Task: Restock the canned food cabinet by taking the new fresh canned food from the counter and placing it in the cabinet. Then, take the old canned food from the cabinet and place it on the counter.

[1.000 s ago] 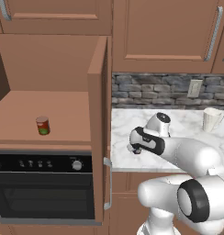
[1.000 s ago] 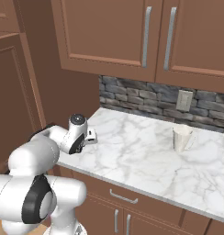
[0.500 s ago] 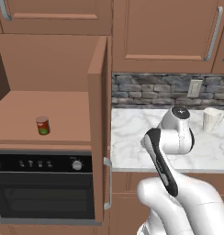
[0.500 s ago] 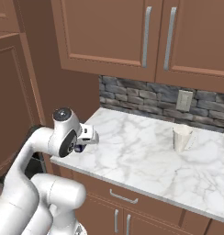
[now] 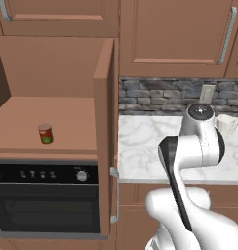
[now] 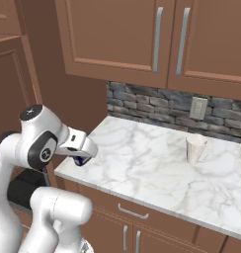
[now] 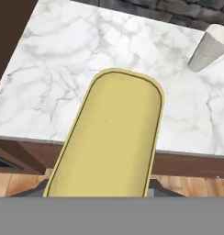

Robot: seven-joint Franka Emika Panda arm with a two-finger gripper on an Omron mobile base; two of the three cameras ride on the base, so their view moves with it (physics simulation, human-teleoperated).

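- Gripper [image 6: 82, 159] clamped on the blue can [image 7: 109, 137], lifted clear of the counter [image 6: 152, 163] near its left edge.
- Yellow top close up against the hand camera.
- Not yet in the cabinet [image 5: 52, 122].
- Red can [image 5: 45, 133] on the shelf, swap undone.

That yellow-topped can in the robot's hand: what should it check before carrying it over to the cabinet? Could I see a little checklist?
1. Gripper shut on the blue-and-yellow can: ok.
2. Can lifted off the counter: ok.
3. Cabinet door open: ok.
4. Free shelf space beside the red can: ok.
5. White cup well away from the hand: ok.
6. Finger contact on the can's sides: cannot tell, the can hides it.
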